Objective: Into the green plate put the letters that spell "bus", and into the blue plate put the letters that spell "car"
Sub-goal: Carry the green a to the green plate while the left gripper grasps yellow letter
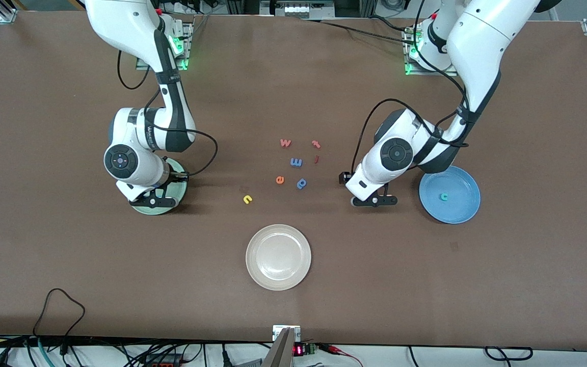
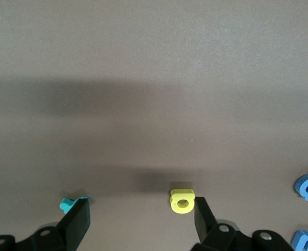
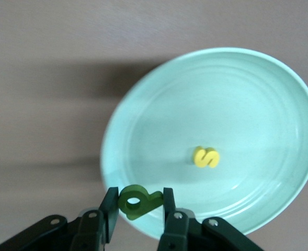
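The green b [image 3: 138, 201] is clamped between the right gripper's [image 3: 138, 209] fingers over the green plate [image 3: 258, 94], where the yellow s [image 3: 206, 157] lies. The left gripper [image 2: 138, 222] hangs unclenched over the table beside the yellow a [image 2: 182, 201] and teal r [image 2: 67, 203]. A teal c [image 1: 444, 197] lies in the blue plate [image 1: 464, 178].

A cream-white plate [image 1: 278, 257] sits on the brown bench [image 1: 69, 255], nearer the front camera than the cluster of loose foam letters at mid-bench. Non-task letters in that cluster: a red w-shaped letter [image 1: 286, 143] and a red t-shaped letter [image 1: 316, 144] lie farthest from the camera, with a small red j-shaped letter [image 1: 317, 159] just nearer. A blue m [image 1: 296, 162] lies beside it. Nearest the camera lie an orange e [image 1: 280, 180] and a blue b/p-shaped letter [image 1: 301, 183] — near each other, not touching. A black cable [image 1: 59, 311] loops onto the bench edge nearest the camera.
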Action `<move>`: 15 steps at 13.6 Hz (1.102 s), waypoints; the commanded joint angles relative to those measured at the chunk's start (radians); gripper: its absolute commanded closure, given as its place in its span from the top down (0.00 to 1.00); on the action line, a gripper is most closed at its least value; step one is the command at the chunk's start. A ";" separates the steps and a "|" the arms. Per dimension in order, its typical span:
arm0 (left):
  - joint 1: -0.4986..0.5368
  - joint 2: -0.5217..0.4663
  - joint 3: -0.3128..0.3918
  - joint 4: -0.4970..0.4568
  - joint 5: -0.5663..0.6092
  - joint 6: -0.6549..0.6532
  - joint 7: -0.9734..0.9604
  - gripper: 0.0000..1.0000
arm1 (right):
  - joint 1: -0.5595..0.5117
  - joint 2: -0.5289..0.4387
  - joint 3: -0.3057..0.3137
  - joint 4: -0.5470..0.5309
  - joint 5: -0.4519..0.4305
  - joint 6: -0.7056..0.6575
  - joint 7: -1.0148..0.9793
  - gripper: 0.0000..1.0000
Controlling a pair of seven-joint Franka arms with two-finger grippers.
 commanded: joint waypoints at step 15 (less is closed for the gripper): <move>-0.090 0.040 0.020 -0.124 0.190 0.251 -0.198 0.60 | 0.046 0.100 0.141 0.208 0.120 0.128 -0.046 0.89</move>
